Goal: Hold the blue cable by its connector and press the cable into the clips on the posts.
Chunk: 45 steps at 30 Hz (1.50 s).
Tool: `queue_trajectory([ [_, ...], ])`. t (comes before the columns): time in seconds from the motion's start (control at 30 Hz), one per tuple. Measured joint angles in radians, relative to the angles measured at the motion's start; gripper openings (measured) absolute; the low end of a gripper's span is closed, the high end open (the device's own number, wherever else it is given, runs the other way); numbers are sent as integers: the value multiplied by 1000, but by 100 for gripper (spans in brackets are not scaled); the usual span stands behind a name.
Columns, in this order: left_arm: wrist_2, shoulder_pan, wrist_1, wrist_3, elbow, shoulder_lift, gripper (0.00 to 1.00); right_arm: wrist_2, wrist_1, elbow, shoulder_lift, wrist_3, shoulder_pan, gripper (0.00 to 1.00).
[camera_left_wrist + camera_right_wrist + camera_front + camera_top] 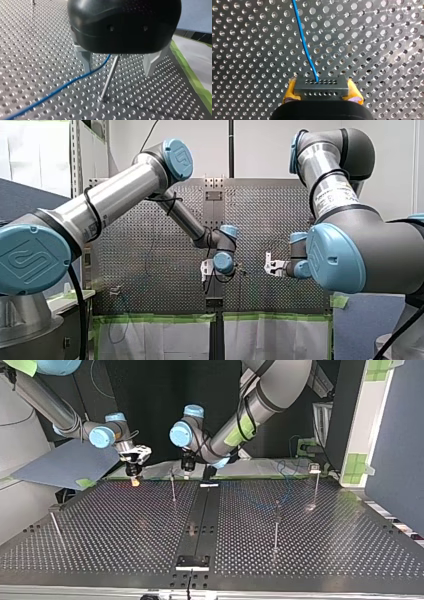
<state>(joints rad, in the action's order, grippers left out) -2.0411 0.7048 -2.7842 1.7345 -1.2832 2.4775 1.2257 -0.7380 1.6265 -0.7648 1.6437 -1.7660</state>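
Blue cable (304, 42) runs over the table (37, 50), its connector (321, 86) pinched by my right gripper (322, 93); my left gripper (117, 65), spread, straddles cable and post (108, 80). Next likely: press cable into the post's clip

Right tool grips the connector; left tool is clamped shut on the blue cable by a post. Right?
No: the left wrist view shows the left tool open, fingers either side of the blue cable and post. The right tool does grip the connector.
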Motion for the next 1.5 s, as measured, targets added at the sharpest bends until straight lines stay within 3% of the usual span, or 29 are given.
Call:
queue_trajectory([
  [0.17,-22,31,-1,-6,0,-11,100,0,-1,0,0,2,0,0],
  [0.47,-17,99,1,-2,0,-13,100,0,0,-2,0,7,2,0],
  [0.8,-7,87,35,12,-1,-1,100,0,8,-2,0,10,3,0],
  [1.1,-8,69,85,16,-1,50,100,0,11,-2,0,14,5,0],
  [1.5,-4,59,102,13,0,54,100,0,11,-2,0,15,17,0],
])
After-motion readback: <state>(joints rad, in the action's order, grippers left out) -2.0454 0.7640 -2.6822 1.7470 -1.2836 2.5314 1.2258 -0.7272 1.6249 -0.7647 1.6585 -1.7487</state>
